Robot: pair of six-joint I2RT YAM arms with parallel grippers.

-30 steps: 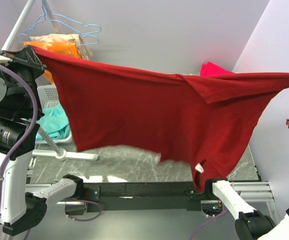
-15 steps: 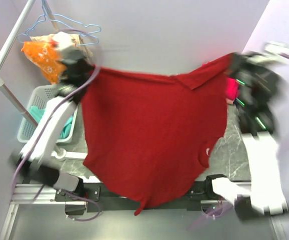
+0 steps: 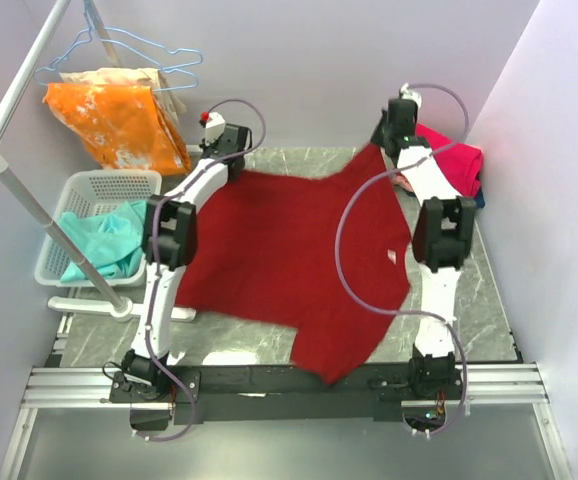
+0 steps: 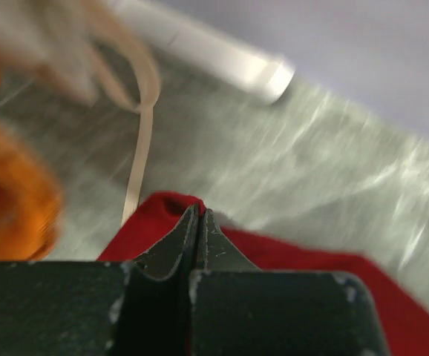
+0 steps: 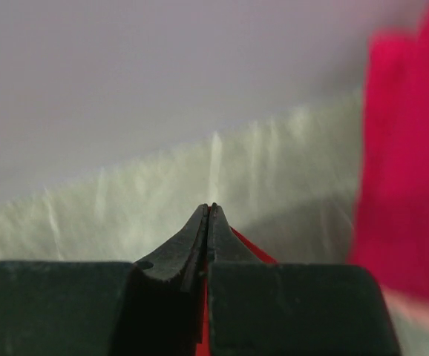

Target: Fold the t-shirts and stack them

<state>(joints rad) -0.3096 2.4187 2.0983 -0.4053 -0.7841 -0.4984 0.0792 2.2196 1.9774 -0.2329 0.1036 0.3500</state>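
Note:
The dark red t-shirt (image 3: 289, 250) is spread out over the marble table (image 3: 469, 300), and only one part of its near edge reaches the front edge. My left gripper (image 3: 231, 162) is shut on the shirt's far left corner, low at the back of the table. In the left wrist view the jaws of the left gripper (image 4: 198, 215) pinch red cloth (image 4: 311, 263). My right gripper (image 3: 389, 147) is shut on the far right corner. The right wrist view shows the right gripper (image 5: 211, 209) closed, with a sliver of red cloth (image 5: 255, 248) beside it.
A bright pink t-shirt (image 3: 456, 162) lies at the back right, close to the right gripper. A teal shirt (image 3: 99, 248) sits in the white basket (image 3: 94, 185) on the left. Orange cloth (image 3: 119, 125) hangs from a rack (image 3: 24, 195).
Both arms swung forward and down from holding the shirt stretched in the air. The shirt is now being lowered onto the table with both grippers still shut on its corners.

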